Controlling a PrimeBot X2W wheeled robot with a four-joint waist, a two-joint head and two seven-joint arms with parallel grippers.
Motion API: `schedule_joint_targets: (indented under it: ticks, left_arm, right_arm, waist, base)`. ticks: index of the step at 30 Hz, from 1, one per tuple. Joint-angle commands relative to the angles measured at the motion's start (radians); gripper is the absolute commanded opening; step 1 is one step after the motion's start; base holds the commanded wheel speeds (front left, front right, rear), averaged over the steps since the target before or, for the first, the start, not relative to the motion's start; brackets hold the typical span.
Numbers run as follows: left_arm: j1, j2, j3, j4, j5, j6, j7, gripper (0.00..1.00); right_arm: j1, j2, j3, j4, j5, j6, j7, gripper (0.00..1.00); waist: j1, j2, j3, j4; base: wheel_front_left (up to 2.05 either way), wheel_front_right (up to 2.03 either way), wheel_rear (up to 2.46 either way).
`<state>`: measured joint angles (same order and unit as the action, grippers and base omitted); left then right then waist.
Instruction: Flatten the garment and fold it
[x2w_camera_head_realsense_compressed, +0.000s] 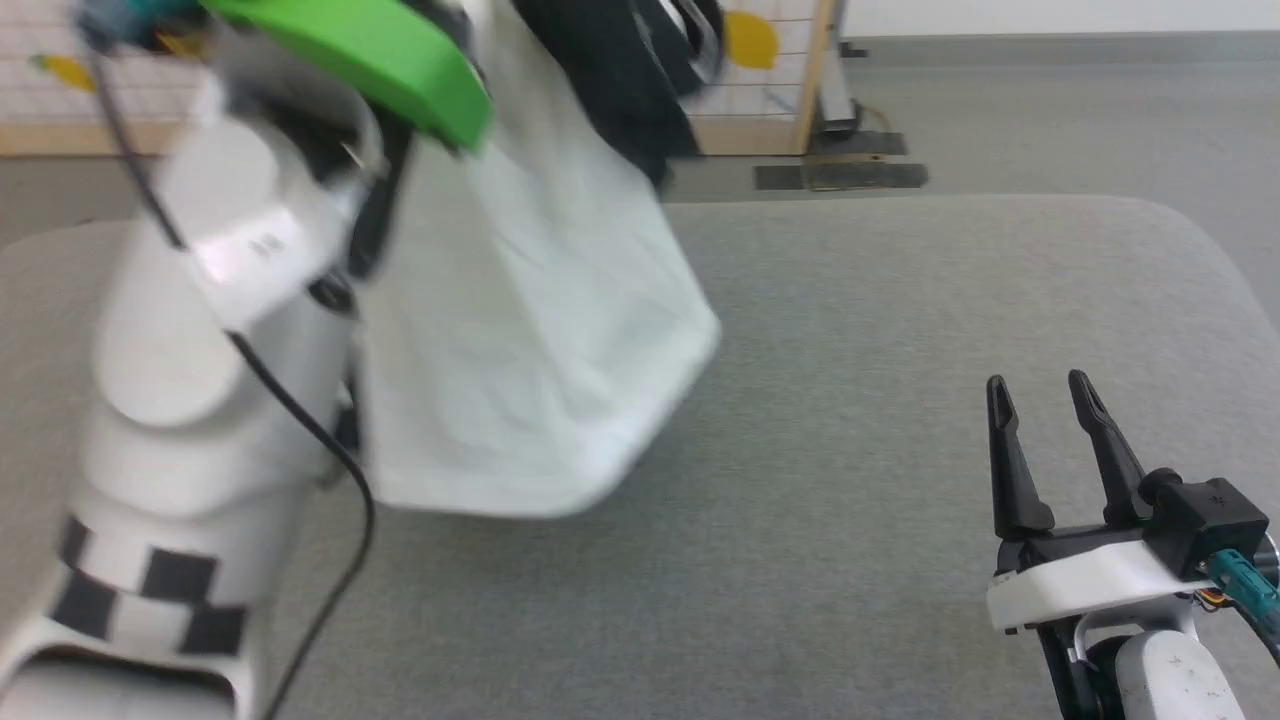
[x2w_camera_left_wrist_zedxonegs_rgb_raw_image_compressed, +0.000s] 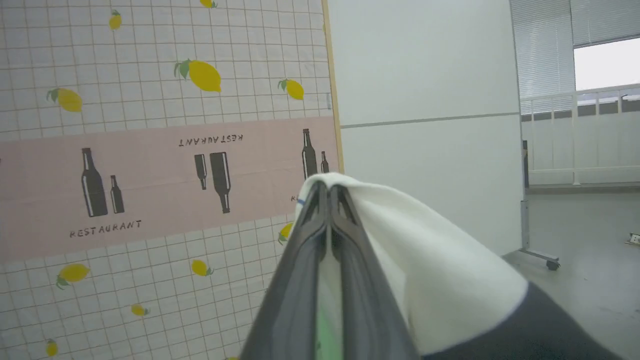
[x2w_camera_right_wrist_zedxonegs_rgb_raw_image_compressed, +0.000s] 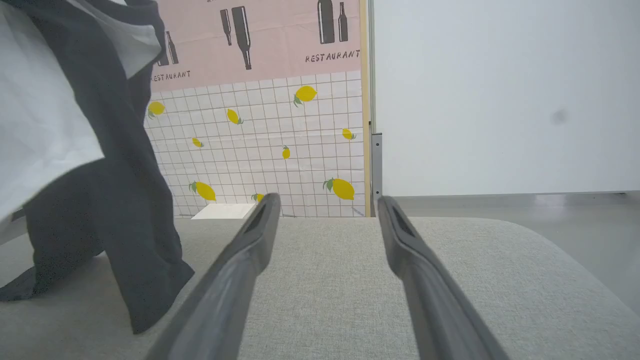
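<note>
head view: the garment (x2w_camera_head_realsense_compressed: 530, 330) hangs off the raised left arm (x2w_camera_head_realsense_compressed: 200, 300), its white body draped over the left half of the grey table (x2w_camera_head_realsense_compressed: 900, 300) with black cloth bunched up top. it's blurred, so i can't tell whether the hem touches the table. the right gripper (x2w_camera_head_realsense_compressed: 1040, 385) sits low at the right, well apart from the shirt, its fingers spread with nothing between them.

left wrist view: this one settles the pinch. the left gripper (x2w_camera_left_wrist_zedxonegs_rgb_raw_image_compressed: 328, 187) has its two fingers pressed tight together on a fold of white fabric, which laps over the tips and falls away to the lower right, where the black sleeve (x2w_camera_left_wrist_zedxonegs_rgb_raw_image_compressed: 540, 325) starts. behind it stands a lemon-print screen (x2w_camera_left_wrist_zedxonegs_rgb_raw_image_compressed: 150, 75).

right wrist view: from low down you see what the head view leaves vague: the sleeve's end rests on the table at the left, so the shirt isn't fully clear of it. the right fingers stand wide apart over bare grey cloth.

to my eye, hanging from one point lets it twist. the free gripper would do well to catch a second spot on the same edge, level with the first, then the two draw apart until the cloth is taut before laying it down.
</note>
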<state>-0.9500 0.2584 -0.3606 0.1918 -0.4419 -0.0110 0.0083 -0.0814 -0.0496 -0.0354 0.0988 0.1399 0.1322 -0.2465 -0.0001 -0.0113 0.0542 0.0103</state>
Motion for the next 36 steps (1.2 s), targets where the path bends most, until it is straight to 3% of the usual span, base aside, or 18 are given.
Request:
schedule_joint_targets:
  ticks: [1,4,14,20,21,22,25,28,33,36]
  left_arm:
    - [0.050,-0.012,-0.012,0.012,-0.022,-0.008,0.012,0.00]
    - [0.146,-0.039,-0.055,0.055,-0.055,-0.015,0.063,0.00]
    - [0.442,-0.090,-0.250,0.305,-0.149,-0.061,0.389,0.00]
    - [0.541,-0.108,-0.312,0.328,-0.203,-0.084,0.509,0.00]
    - [0.548,-0.108,-0.309,0.319,-0.205,-0.083,0.497,0.29]
    - [0.559,-0.110,-0.300,0.309,-0.210,-0.076,0.478,1.00]
    - [0.577,-0.106,-0.279,0.275,-0.212,-0.058,0.426,1.00]
    - [0.576,-0.092,-0.209,0.195,-0.205,-0.027,0.273,1.00]
    - [0.531,-0.050,-0.097,0.132,-0.112,0.077,-0.003,1.00]
    - [0.490,-0.019,-0.067,0.155,-0.071,0.118,-0.056,1.00]
  right_arm:
    - [0.010,-0.001,0.002,-0.006,0.006,-0.002,0.003,1.00]
    - [0.009,-0.001,0.006,-0.007,0.008,-0.002,0.006,1.00]
    - [0.005,-0.001,0.026,-0.010,0.005,-0.002,0.016,1.00]
    - [0.009,-0.001,0.037,-0.008,0.003,-0.002,0.022,1.00]
    - [0.011,-0.001,0.037,-0.009,0.002,-0.002,0.024,1.00]
    - [0.013,-0.001,0.037,-0.009,0.001,-0.002,0.026,1.00]
    - [0.018,-0.001,0.035,-0.012,-0.001,-0.002,0.029,1.00]
    - [0.023,-0.001,0.028,-0.028,-0.004,-0.002,0.032,1.00]
    - [0.015,-0.001,0.027,-0.051,-0.002,-0.002,0.030,1.00]
    - [0.000,-0.001,0.029,-0.061,0.002,-0.002,0.027,1.00]
  waist:
    - [0.0001,0.0113,-0.013,-0.057]
    - [0.0001,0.0113,-0.002,-0.078]
    - [0.0001,0.0113,0.021,-0.119]
    - [0.0001,0.0113,0.009,-0.115]
    - [0.0001,0.0113,0.006,-0.112]
    - [0.0001,0.0113,0.003,-0.108]
    - [0.0001,0.0113,-0.008,-0.095]
    - [0.0001,0.0113,-0.010,-0.083]
    - [0.0001,0.0113,0.026,-0.084]
    - [0.0001,0.0113,0.068,-0.094]
  base:
    - [0.00,0.00,0.00]
    - [0.00,0.00,0.00]
    - [0.00,0.00,0.00]
    - [0.00,0.00,0.00]
    - [0.00,0.00,0.00]
    - [0.00,0.00,0.00]
    - [0.00,0.00,0.00]
    - [0.00,0.00,0.00]
    - [0.00,0.00,0.00]
    - [0.00,0.00,0.00]
